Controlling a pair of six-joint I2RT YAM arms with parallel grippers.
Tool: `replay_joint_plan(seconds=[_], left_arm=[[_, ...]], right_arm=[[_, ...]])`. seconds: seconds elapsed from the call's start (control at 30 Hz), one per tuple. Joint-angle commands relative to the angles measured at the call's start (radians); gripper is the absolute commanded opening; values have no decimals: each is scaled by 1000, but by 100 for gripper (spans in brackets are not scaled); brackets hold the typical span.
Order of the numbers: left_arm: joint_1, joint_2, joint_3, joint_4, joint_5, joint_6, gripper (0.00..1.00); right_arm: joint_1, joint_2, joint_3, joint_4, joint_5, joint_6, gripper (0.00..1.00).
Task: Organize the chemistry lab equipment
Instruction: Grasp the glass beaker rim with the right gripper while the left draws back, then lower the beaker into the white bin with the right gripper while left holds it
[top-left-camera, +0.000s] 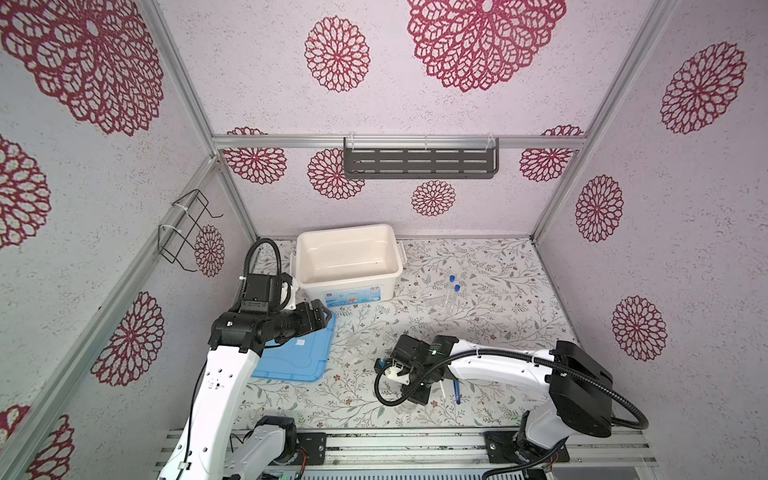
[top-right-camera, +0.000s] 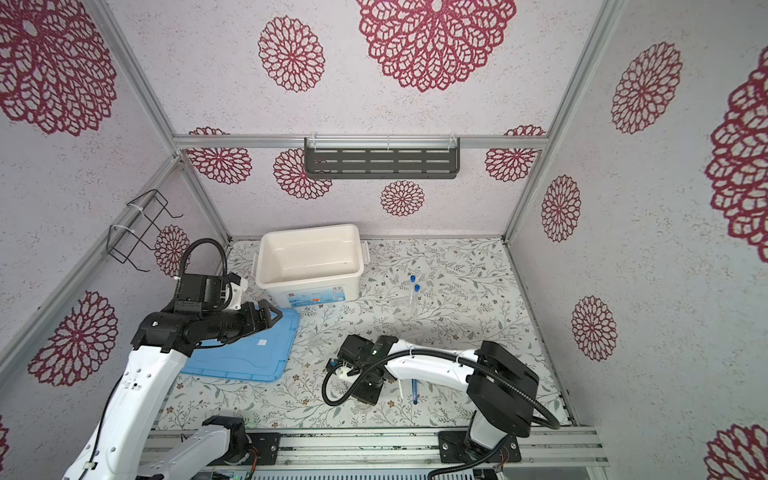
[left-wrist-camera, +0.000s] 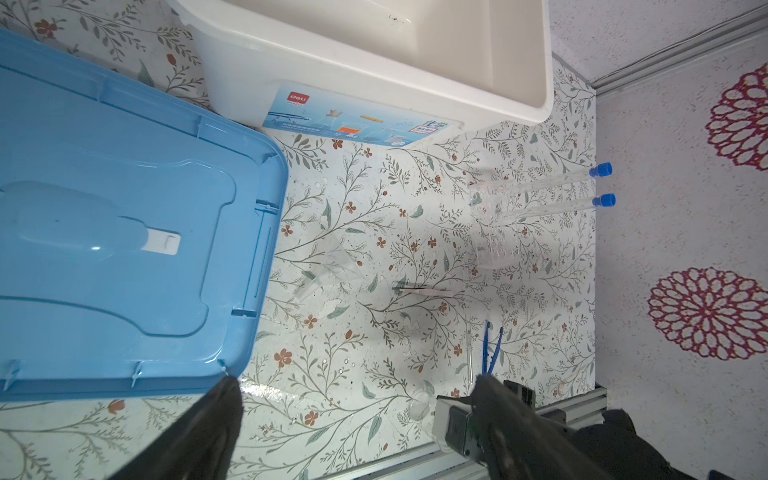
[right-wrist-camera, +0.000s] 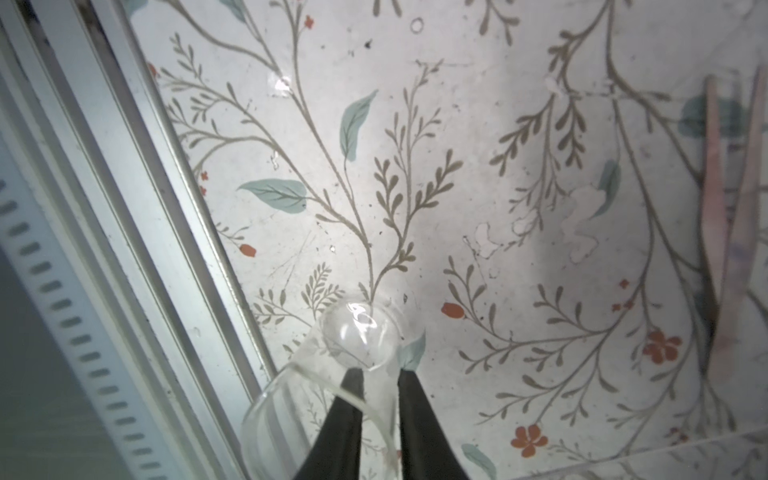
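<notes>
Clear glass, the small flask (right-wrist-camera: 357, 332) well in front of the white box (top-left-camera: 345, 249) is clasped by the right gripper (right-wrist-camera: 380, 374), seemingly for carrying there, while the left gripper (left-wrist-camera: 357, 377) is held spread wide just beside that box

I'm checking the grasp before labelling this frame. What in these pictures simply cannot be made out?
Right gripper and the clear glass piece it pinches: contact hidden under the arm's own wrist in both top views.
That piece's wide end: cut off by the right wrist view's edge.
Grey tweezers: blurred in the right wrist view, cut by its edge.
Clear glassware beside the test tubes: too faint in both top views to tell its shape.
</notes>
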Motion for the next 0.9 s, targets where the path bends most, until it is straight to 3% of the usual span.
replay_joint_plan(seconds=[0.0, 0.23, 0.37, 0.6, 0.67, 0.87], left_arm=[[2, -15, -3, 18, -13, 6, 90], [2, -16, 5, 9, -23, 10, 91], [1, 0, 35, 2, -53, -31, 91], [12, 104, 230, -79, -161, -55, 95], [28, 141, 272, -88, -182, -57, 96], [108, 303, 352, -38, -209, -85, 92]], right_arm=[[5, -5, 45, -31, -10, -20, 11], [4, -47, 78, 8, 10, 58, 2], [-10, -39, 216, -48, 40, 103, 0], [-157, 125, 682, -264, 79, 305, 0], [-185, 189, 822, -312, 95, 314, 0], [-227, 443, 1285, -467, 316, 384, 0]])
